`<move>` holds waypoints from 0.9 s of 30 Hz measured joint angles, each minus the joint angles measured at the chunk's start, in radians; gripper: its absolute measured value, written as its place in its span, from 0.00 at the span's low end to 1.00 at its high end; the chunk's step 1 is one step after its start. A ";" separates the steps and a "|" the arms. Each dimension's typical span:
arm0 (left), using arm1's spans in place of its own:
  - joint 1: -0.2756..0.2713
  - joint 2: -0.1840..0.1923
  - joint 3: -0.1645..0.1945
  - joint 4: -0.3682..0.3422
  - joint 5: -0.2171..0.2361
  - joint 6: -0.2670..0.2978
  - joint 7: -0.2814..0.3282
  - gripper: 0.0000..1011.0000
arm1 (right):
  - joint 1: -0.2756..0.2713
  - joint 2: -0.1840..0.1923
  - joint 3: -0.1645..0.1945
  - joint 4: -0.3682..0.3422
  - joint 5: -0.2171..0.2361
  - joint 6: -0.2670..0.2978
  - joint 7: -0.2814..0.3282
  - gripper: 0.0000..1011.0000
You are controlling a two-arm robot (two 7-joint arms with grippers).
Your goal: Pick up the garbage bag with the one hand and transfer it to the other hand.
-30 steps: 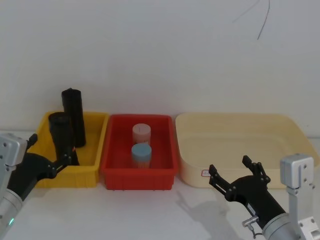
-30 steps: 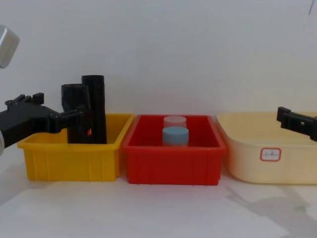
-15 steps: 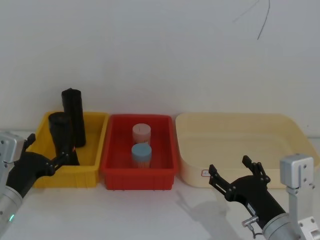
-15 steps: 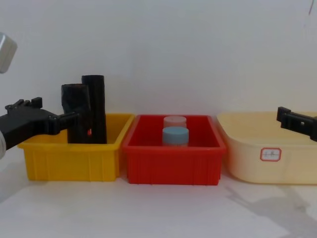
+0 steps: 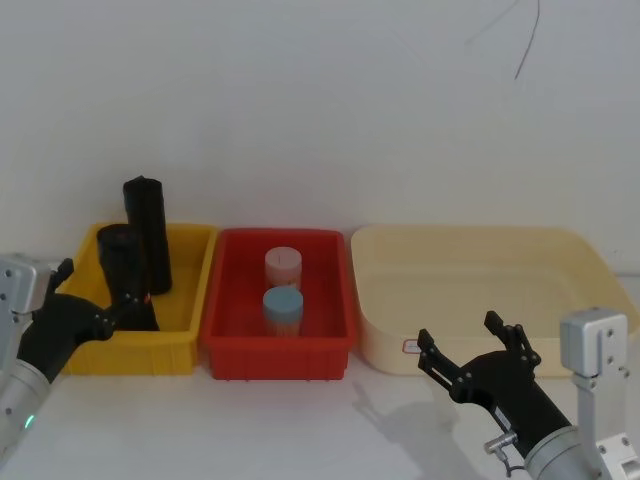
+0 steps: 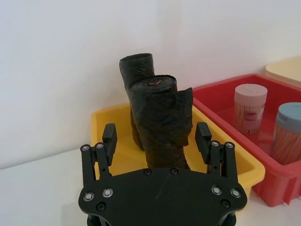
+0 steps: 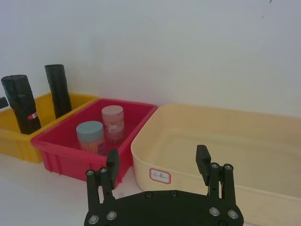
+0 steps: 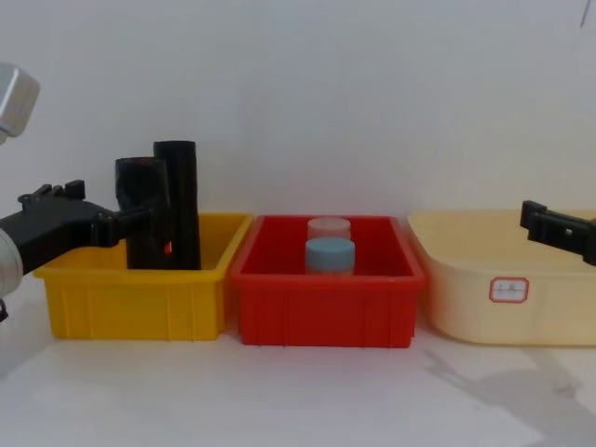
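Yellow bin (image 5: pixel 140 355): garbage bag (image 5: pixel 125 265), plain roll (image 5: pixel 147 230)
Red bin (image 5: pixel 275 360): two jars (image 5: pixel 283 310)
Left gripper (image 6: pixel 156 132): spread, empty, at garbage bag
Right gripper (image 5: pixel 458 330): spread, empty

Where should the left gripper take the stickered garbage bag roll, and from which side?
Probably grip the garbage bag high, above the yellow bin wall, bringing the open left gripper in level from the robot's side: it stands upright, with the plain roll close behind it.
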State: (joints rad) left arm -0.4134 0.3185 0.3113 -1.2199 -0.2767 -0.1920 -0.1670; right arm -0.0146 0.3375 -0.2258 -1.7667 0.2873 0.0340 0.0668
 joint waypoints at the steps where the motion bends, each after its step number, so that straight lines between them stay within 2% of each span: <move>1: 0.000 0.000 0.000 0.000 0.000 0.000 0.000 0.99 | 0.000 0.000 0.000 0.000 0.000 0.000 0.000 0.99; 11: -0.031 -0.018 -0.004 0.049 0.009 -0.014 -0.009 0.99 | 0.000 0.000 0.000 0.000 0.000 0.000 0.000 0.99; 27: -0.102 -0.050 -0.002 0.168 0.021 -0.037 -0.044 0.99 | 0.000 0.000 0.000 0.000 0.000 0.000 0.000 0.99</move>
State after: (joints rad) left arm -0.5157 0.2687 0.3096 -1.0523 -0.2554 -0.2287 -0.2111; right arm -0.0146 0.3375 -0.2258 -1.7667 0.2874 0.0341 0.0668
